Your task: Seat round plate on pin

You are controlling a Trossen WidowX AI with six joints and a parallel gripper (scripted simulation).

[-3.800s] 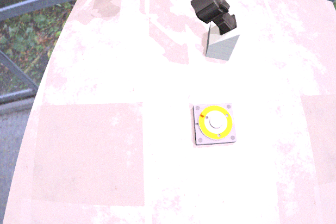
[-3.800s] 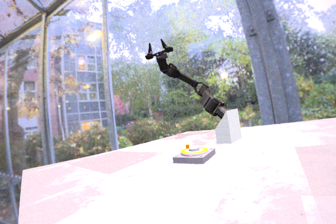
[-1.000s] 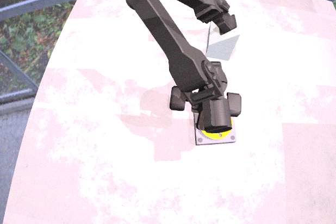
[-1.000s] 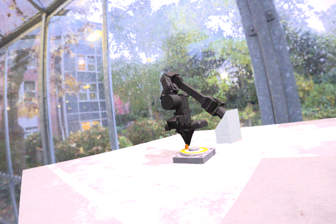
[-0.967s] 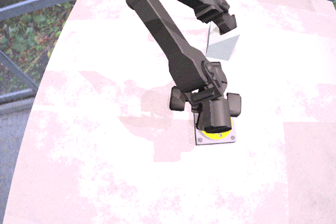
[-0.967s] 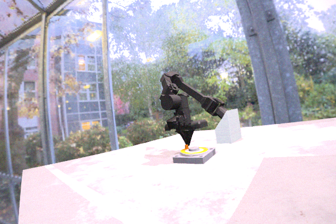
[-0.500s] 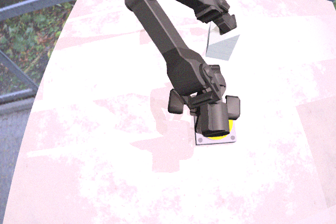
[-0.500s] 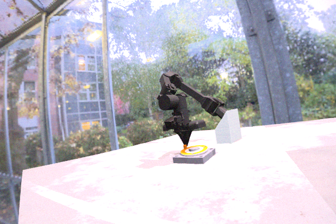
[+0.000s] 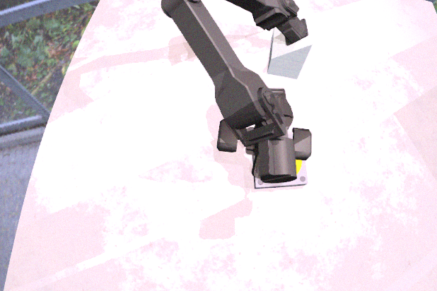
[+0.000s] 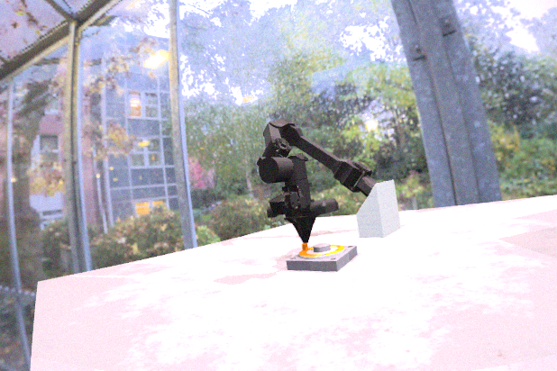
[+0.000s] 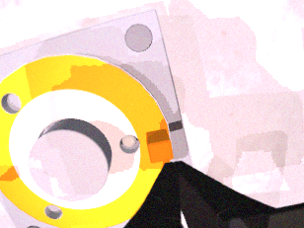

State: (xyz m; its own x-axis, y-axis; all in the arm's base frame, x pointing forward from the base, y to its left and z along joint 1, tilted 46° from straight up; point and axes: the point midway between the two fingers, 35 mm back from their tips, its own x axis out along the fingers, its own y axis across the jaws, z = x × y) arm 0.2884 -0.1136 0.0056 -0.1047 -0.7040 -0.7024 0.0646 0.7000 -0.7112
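Dark grey, blocky arm (image 9: 212, 51) links, cylindrical wrist housing, black tapered end effector (image 10: 305, 239).
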